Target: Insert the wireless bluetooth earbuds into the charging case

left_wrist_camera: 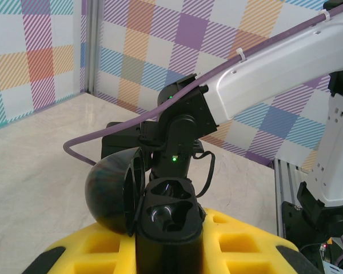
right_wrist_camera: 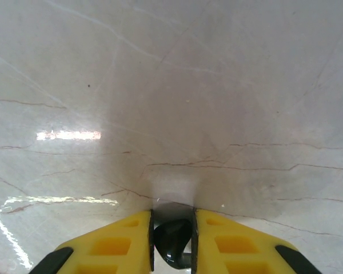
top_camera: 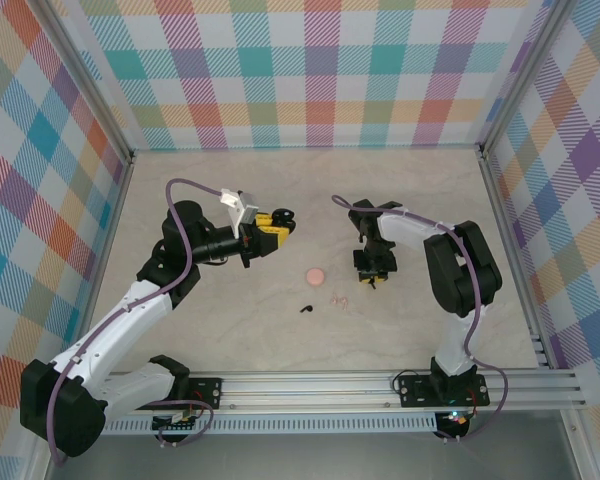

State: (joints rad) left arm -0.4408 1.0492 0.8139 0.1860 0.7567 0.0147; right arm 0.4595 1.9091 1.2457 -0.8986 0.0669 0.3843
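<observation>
The left fingers [left_wrist_camera: 263, 242] are clenched on a black charging case [left_wrist_camera: 168, 220], held off the surface [top_camera: 420, 200] left of the middle. In the left wrist view the case stands open. Its glossy round lid [left_wrist_camera: 108, 191] is swung out to the left, and the base faces the camera with two moulded hollows inside. Whether anything sits in those hollows I cannot tell. From above, the same case [top_camera: 286, 222] shows at the tip of the left arm, pointing toward the right arm [top_camera: 450, 265].

The right fingers [right_wrist_camera: 240, 234] point down at the pale marbled surface and are pinched on a small dark, glossy thing, most likely a black earbud [right_wrist_camera: 172, 242]. It sits in the narrow gap between the two yellow pads, at or just above the surface. In the overhead view these fingers [top_camera: 373, 272] are right of centre.

Between the two arms a pink round case [top_camera: 316, 274] lies closed on the surface. The pale pink earbuds [top_camera: 338, 298] lie close together near it, on the side closer to the arm bases and slightly right. A second black earbud [top_camera: 306, 309] lies by itself nearer the bases, just left of the pink pair and apart from the pink case.
</observation>
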